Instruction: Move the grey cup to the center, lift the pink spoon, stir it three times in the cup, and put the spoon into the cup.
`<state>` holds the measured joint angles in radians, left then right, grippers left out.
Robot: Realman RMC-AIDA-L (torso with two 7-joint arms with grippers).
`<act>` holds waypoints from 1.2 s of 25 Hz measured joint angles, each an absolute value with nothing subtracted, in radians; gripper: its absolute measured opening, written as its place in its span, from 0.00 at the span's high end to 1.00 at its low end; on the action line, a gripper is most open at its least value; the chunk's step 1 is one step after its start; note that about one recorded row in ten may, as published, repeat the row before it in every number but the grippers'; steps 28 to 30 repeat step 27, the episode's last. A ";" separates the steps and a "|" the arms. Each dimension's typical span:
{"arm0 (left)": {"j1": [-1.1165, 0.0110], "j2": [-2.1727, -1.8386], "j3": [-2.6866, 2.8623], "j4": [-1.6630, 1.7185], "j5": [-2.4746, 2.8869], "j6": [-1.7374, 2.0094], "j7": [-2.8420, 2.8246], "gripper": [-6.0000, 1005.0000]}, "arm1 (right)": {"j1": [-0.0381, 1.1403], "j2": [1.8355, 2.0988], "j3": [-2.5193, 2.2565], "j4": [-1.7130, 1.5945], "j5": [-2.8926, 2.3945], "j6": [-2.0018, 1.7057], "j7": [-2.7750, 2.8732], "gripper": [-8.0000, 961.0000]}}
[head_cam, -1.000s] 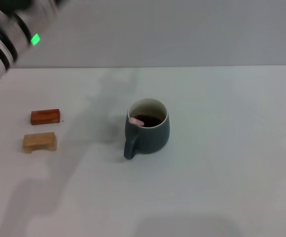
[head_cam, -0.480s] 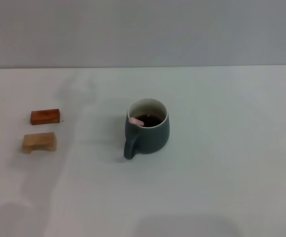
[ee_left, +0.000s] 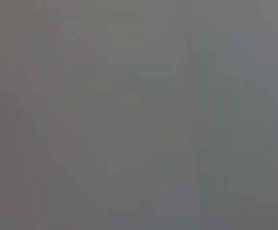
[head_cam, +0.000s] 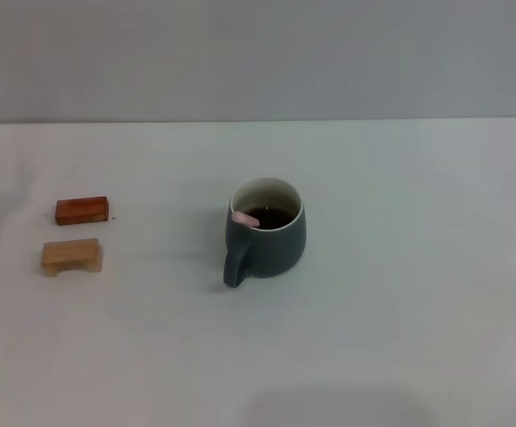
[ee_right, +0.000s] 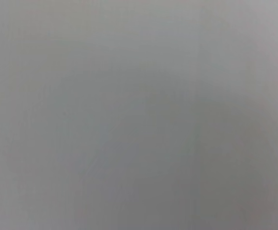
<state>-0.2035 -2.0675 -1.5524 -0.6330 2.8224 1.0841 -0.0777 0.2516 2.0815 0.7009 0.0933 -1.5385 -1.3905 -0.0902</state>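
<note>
so the dark slate-grey matte ceramic cup with the cream-white inside and rim is sitting upright pretty much in the middle of the plain white surface. its single loop handle points toward the near edge and a bit to the robot's left. there's dark brown liquid inside, filling it to a fair way below the rim.

the small pink-handled spoon is in the cup. only the pale pink end of the handle shows, leaning against the rim on the robot's left side just above the handle; the rest of it is down in the liquid, so i can't make out the bowl at all.

off to the robot's left, well apart from the cup, are two little blocks: a reddish-brown rectangular block lying flat, and just nearer than it a tan wooden block with a small notch cut in its underside. they're close together but not touching.

fingers: honestly can't tell. neither gripper shows up in the head view, and both wrist views are just a flat grey blur with nothing recognisable in them, so whether either set of fingers is spread or closed isn't visible. nothing is touching the cup or the spoon.
</note>
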 joint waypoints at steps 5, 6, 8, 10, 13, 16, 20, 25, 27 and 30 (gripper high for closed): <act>-0.223 -2.062 -1.649 -0.495 2.829 1.098 -0.064 0.32 | 0.252 2.081 0.696 0.099 -1.539 -1.397 -0.090 0.99; -0.223 -2.062 -1.653 -0.483 2.833 1.100 -0.054 0.27 | 0.252 2.080 0.696 0.100 -1.539 -1.399 -0.090 0.99; -0.223 -2.062 -1.654 -0.475 2.834 1.100 -0.048 0.18 | 0.251 2.080 0.696 0.104 -1.539 -1.404 -0.089 0.99; -0.224 -2.064 -1.658 -0.464 2.835 1.100 -0.046 0.17 | 0.251 2.080 0.696 0.104 -1.539 -1.405 -0.089 0.99; -0.226 -2.066 -1.662 -0.452 2.838 1.101 -0.045 0.17 | 0.251 2.080 0.696 0.104 -1.539 -1.415 -0.089 0.99; -0.228 -2.068 -1.656 -0.438 2.840 1.102 -0.037 0.16 | 0.251 2.080 0.696 0.104 -1.539 -1.418 -0.088 0.99; -0.229 -2.069 -1.655 -0.430 2.841 1.102 -0.034 0.16 | 0.252 2.081 0.696 0.104 -1.539 -1.428 -0.086 0.99; -0.233 -2.071 -1.655 -0.409 2.842 1.103 -0.037 0.16 | 0.252 2.081 0.696 0.103 -1.539 -1.428 -0.086 0.99; -0.233 -2.071 -1.655 -0.409 2.842 1.103 -0.037 0.16 | 0.252 2.080 0.696 0.103 -1.539 -1.428 -0.086 0.99; -0.233 -2.071 -1.655 -0.409 2.842 1.103 -0.037 0.16 | 0.252 2.080 0.696 0.103 -1.539 -1.428 -0.086 0.99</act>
